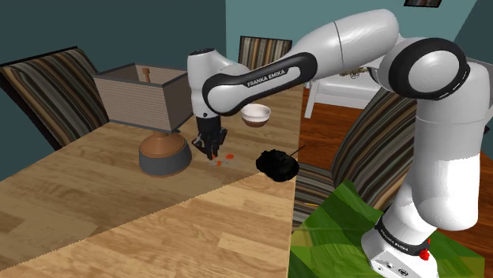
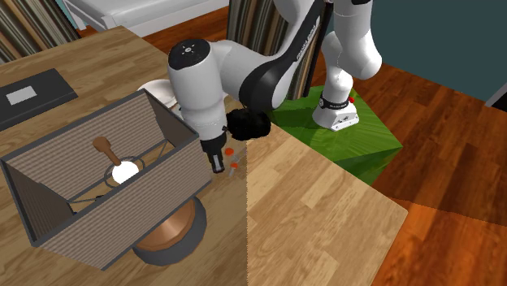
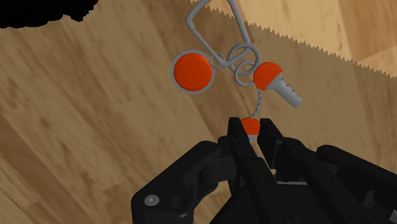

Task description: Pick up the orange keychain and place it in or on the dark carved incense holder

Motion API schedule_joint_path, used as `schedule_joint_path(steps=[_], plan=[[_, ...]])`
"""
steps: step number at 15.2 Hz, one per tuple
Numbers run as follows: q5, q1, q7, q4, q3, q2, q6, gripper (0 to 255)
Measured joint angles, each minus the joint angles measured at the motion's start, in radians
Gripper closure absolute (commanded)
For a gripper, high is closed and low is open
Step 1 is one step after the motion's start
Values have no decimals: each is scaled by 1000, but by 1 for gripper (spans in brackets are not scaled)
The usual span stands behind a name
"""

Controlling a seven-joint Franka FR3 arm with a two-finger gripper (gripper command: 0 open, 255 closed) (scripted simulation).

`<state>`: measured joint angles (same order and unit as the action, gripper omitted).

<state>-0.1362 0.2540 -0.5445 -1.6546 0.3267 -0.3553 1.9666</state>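
The orange keychain (image 1: 230, 157) is lying on the wooden table (image 1: 118, 213), just right of the lamp (image 1: 163, 154) in the shoulder view, and your gripper (image 1: 209, 152) is standing low over its near end. Its fingers (image 3: 272, 141) are pinching the small orange bead (image 3: 250, 126) at the chain's tip, probably so the rest is dangling free when you lift. The dark incense holder (image 1: 276, 164) is sitting near on the right, so you are facing a short carry.
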Motion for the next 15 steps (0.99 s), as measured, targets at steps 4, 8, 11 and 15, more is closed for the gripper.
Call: schedule_joint_path(steps=[4, 8, 11, 15], plan=[[6, -1, 6, 36, 2, 13, -48, 255], [41, -51, 64, -102, -6, 121, -10, 255], [70, -91, 123, -214, -20, 207, 21, 255], [108, -138, 211, -349, -50, 326, 45, 255]])
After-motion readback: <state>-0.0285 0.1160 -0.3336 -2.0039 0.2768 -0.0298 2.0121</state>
